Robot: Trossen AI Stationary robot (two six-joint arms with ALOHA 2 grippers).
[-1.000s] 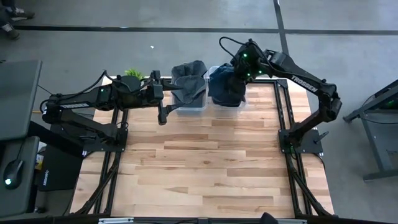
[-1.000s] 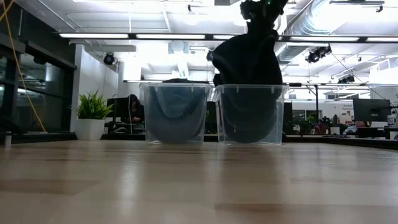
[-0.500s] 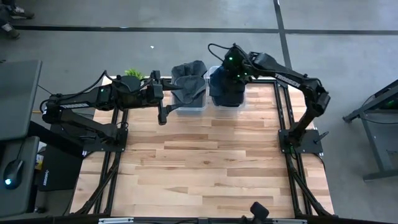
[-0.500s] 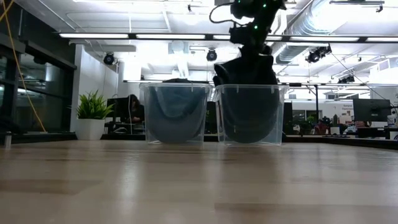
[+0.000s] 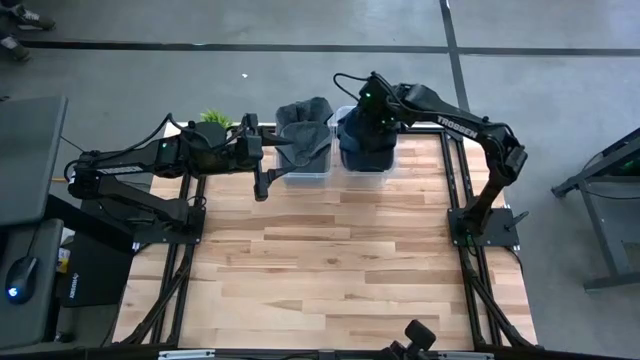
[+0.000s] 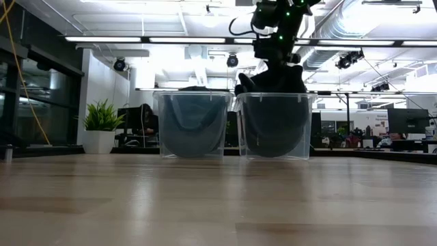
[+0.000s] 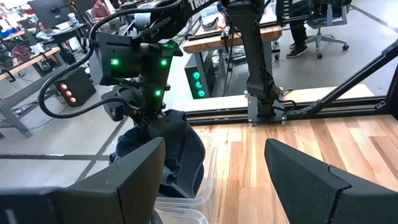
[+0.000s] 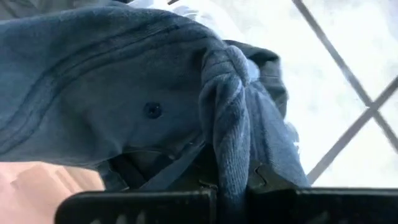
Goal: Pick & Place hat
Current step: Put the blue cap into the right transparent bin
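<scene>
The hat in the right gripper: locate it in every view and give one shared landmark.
High view: hat in the right-hand bin.
Low view: upper centre, sunk into that bin.
Left wrist view: lower left, hat under the right gripper.
Right wrist view: fills the picture.
Landmark: the right-hand bin.

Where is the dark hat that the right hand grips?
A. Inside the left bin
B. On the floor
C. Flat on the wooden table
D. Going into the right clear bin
D: the right hand pinches the hat over the right bin, hat partly inside.
</scene>
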